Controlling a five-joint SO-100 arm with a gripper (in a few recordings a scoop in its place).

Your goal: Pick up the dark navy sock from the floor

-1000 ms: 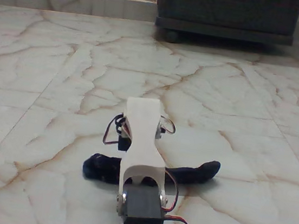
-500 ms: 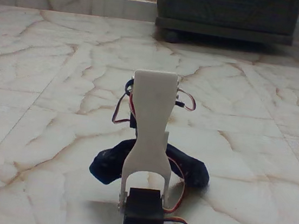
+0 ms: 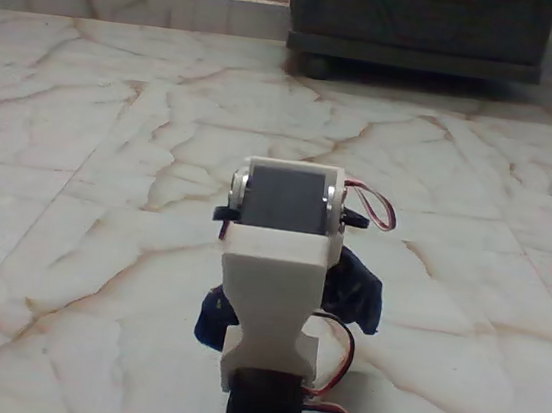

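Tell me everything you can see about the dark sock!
The dark navy sock looks soft and limp, almost black. It is bunched up behind the white arm, which hides its middle. One lump sticks out on the right in the fixed view, a smaller bit on the left, near the marble floor. It seems lifted, but whether it's clear of the floor can't be told. The jaws are hidden, so what holds it isn't visible.

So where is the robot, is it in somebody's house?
Probably, yes: a room in a home. The floor is shiny marble tile with orange-brown veins, a dark cabinet on wheels stands by the wall, and a dark navy sock is bunched up behind the arm.
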